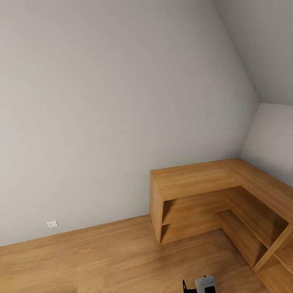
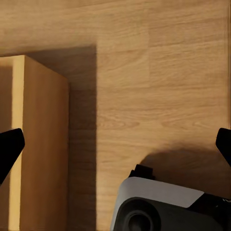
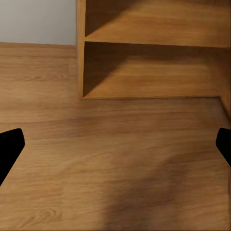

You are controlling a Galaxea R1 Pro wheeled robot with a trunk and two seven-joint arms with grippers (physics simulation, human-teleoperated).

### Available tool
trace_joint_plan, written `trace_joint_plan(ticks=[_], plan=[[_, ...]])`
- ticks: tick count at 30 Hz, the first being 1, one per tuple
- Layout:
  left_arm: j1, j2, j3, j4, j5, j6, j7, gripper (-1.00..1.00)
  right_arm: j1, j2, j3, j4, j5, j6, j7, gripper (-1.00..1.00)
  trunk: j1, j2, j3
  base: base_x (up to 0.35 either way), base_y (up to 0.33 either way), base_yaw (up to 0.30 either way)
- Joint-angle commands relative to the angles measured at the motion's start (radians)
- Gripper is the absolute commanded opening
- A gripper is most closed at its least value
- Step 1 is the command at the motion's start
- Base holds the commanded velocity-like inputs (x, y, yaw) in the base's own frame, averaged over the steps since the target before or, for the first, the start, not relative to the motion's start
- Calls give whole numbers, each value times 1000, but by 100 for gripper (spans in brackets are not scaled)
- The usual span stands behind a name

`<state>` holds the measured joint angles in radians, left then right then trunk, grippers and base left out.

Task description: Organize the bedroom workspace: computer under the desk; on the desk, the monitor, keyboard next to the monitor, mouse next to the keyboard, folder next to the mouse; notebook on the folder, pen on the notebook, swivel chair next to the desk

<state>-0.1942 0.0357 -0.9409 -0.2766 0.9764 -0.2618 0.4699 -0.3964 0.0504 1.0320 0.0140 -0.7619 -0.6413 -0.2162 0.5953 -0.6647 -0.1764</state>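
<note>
Desk nowhere yet, just low oak corner shelving far right; both grippers spread, empty; better turning the base slowly.

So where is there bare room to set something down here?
The top of the L-shaped oak shelf unit is bare along both wings. Its open shelves hold nothing. The plank floor between the grey wall and the unit is open. Nowhere looks crowded.

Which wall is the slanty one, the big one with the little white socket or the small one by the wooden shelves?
The big wall with the white socket stands upright, only its top edge slants; the small wall behind the wooden corner shelves stands straight.
</note>
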Motion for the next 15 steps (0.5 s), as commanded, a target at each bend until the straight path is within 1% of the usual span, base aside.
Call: trace_joint_plan(ticks=[1,15], plan=[[-1,1,-9,-3,10,-4,6,100,-1,1,8,1,-1,-2,-8,100,0,-1,0,31,0,-203],[-1,1,-8,-3,10,-3,6,100,-1,3,10,3,-1,-33,-8,100,0,-1,13,7,0,-242]])
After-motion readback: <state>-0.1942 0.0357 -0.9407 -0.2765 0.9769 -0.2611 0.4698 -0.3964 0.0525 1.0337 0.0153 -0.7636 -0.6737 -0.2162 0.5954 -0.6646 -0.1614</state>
